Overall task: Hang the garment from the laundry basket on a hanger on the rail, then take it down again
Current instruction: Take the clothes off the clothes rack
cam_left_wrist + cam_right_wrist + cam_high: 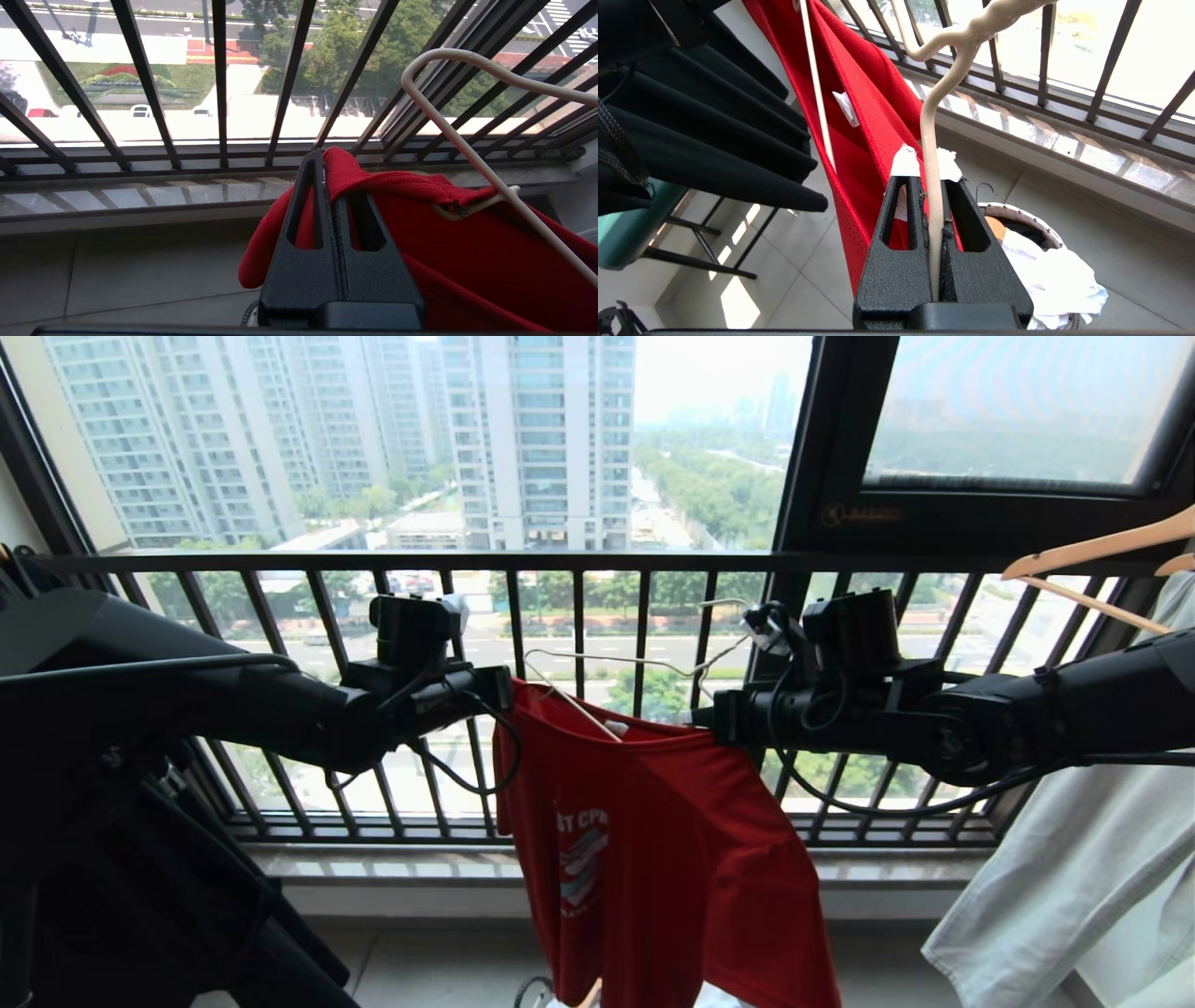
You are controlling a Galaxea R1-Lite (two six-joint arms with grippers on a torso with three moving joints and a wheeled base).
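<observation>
Head view, centre frame: the garment [653,859] hangs in mid-air between both arms, in front of the window railing [579,616], partly threaded on the hanger [607,665].

Left tool [499,693], centre left: closed tight on a fold of the garment's shoulder edge, confirmed in its wrist view, where red cloth is pinched between the fingers [308,219].

Right tool [702,717], centre right: closed on the hanger's wire, confirmed in its wrist view, where the wire runs between the taped fingers [901,219].

Governing relation: the hanger's long axis runs roughly level across the frame, from the right tool towards the left. Its left end sits just beside the left tool, with the cloth edge caught at the small notch [511,190]. The left arm is the nearer to that unseated shoulder.

Judgement: dressing of the hanger is incomplete.

The laundry basket [1045,233] stands on the floor below. The rail is not in view.
</observation>
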